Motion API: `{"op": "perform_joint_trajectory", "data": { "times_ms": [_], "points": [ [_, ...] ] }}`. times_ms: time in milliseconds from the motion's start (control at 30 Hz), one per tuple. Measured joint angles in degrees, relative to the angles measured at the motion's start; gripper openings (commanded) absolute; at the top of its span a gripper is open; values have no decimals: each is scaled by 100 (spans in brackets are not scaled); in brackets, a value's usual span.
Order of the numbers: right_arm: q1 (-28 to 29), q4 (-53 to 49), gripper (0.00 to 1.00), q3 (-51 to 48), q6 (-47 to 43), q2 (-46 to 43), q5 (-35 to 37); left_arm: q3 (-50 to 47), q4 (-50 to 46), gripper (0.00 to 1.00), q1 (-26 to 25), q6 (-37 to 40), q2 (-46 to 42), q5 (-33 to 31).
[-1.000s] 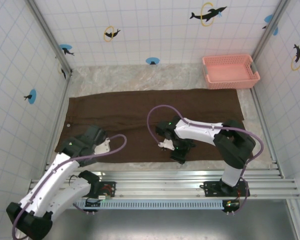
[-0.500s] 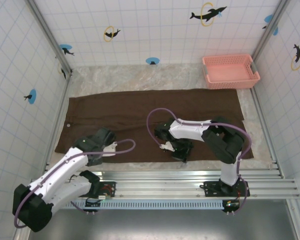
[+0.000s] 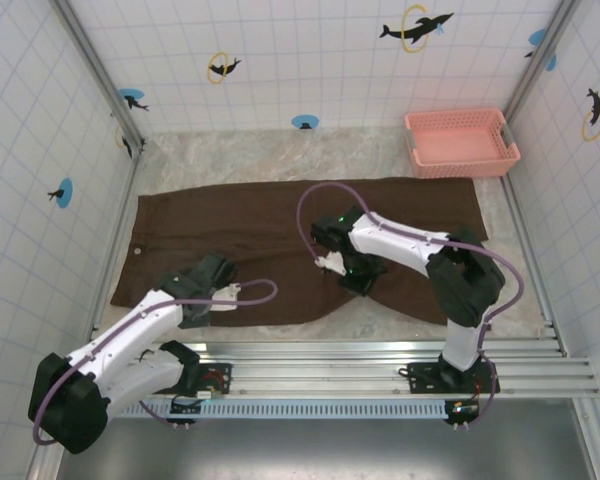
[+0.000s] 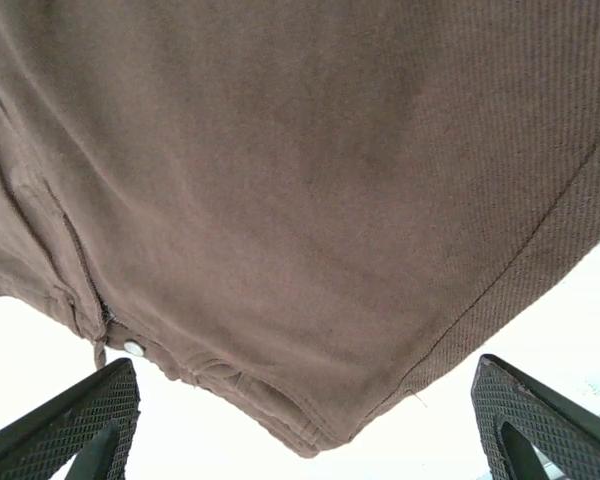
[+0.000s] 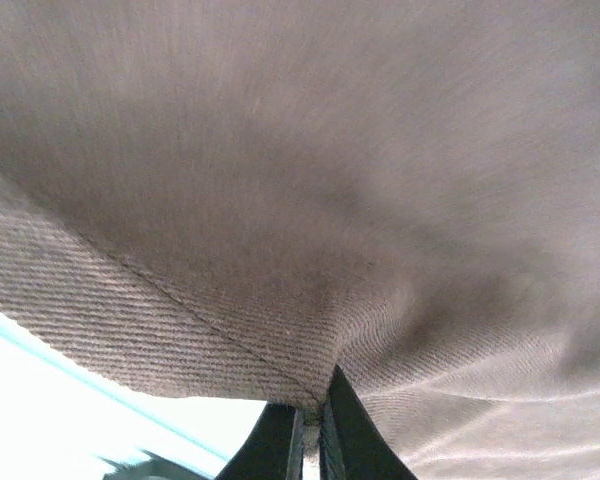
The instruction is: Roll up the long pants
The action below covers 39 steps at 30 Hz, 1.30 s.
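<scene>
The long pants (image 3: 250, 225) lie spread flat across the table, dark brown, with the waist at the left. My right gripper (image 3: 350, 274) is shut on their near edge and holds that fold pulled up off the table. In the right wrist view the fingers (image 5: 313, 428) pinch the hem of the long pants (image 5: 310, 200) right at a seam. My left gripper (image 3: 230, 297) hovers open at the near edge on the left. In the left wrist view its fingertips (image 4: 80, 425) stand wide apart, with the long pants (image 4: 300, 180), their waistband corner and a small button (image 4: 132, 347) ahead.
A pink basket (image 3: 460, 140) stands at the back right corner, just beyond the pants. Tiled walls close in the left, back and right. A metal rail (image 3: 330, 350) runs along the front edge by the arm bases.
My right gripper has closed on the pants' near edge and drawn it back from the front rail toward the middle. The left gripper has slid a little right, still open.
</scene>
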Motion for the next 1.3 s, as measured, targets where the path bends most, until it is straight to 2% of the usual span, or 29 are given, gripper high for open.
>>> {"op": "perform_joint_trajectory", "data": {
  "times_ms": [133,300,567,833,900,933,967,1000,1033,1300],
  "points": [
    [-219,-31,4,457,-96,-92,-186,-162,94,90,0,98,11,146],
    [-282,-216,3,481,-260,-98,-295,-184,199,91,0,162,208,295],
    [-1054,-315,2,514,-337,-490,-684,-289,833,92,0,354,745,391],
    [-1351,-315,2,535,-313,-966,-1106,-337,1864,90,-9,573,1200,-66],
    [-1362,-313,2,535,-304,-968,-1158,-337,2046,83,-9,592,1285,-125],
    [-1375,-313,2,535,-295,-968,-1182,-337,2109,73,-9,595,1309,-131],
    [-1388,-310,2,535,-293,-968,-1209,-341,2155,57,-9,568,1342,-116],
    [-1401,-313,3,535,-286,-968,-1235,-354,2192,15,-9,573,1379,-79],
    [-1421,-310,3,535,-278,-968,-1257,-372,2203,0,-9,562,1421,2],
    [-1554,-293,4,538,-289,-968,-1338,-411,2037,0,9,476,1394,240]
  ]
}}
